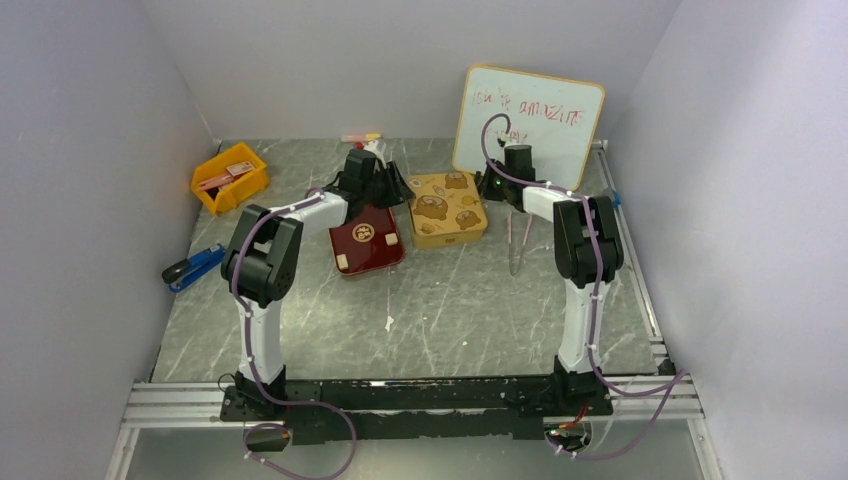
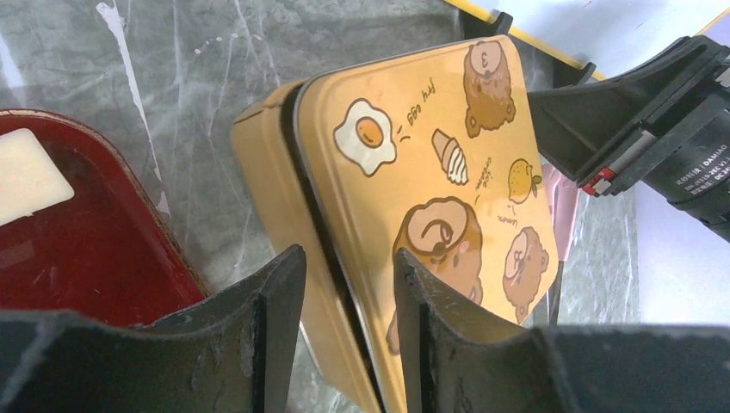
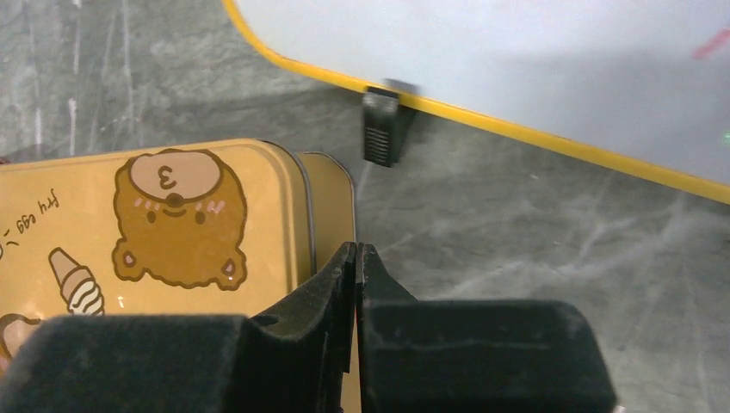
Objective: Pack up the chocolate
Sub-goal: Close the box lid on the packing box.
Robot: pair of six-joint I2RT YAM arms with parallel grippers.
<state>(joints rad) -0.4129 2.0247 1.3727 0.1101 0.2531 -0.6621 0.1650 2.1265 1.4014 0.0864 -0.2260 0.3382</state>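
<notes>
Overhead view of a grey marbled desk (image 1: 450, 300) with two robot arms bolted at its near edge, both reaching toward the middle of the far edge. A gold tin (image 1: 447, 208) printed with cartoon bears, a fried egg and an ice cream lies flat there. Just to its left sits a dark red tray (image 1: 367, 248).

The chocolate pieces (image 1: 343, 262) are small pale squares. Two show in the tray from above, spread apart, and one (image 2: 26, 176) shows close up in the left wrist view.

The left gripper (image 2: 349, 258) is at the tin's left side. Its fingers are spread apart with the rim of the tin's lid between them, and a gap shows on each side of the rim. The lid sits slightly offset from the base beneath it.

The right gripper (image 3: 356, 254) is at the tin's far right corner, just beside it. Its fingers are pressed together with nothing visible between them.

A whiteboard (image 1: 530, 120) with a yellow frame and faint red writing stands upright near the far right corner. A yellow bin (image 1: 230, 178) sits near the far left corner, and a blue-handled tool (image 1: 190, 268) lies by the left edge. Thin tweezers (image 1: 517, 245) lie toward the right edge, in front of the whiteboard.
</notes>
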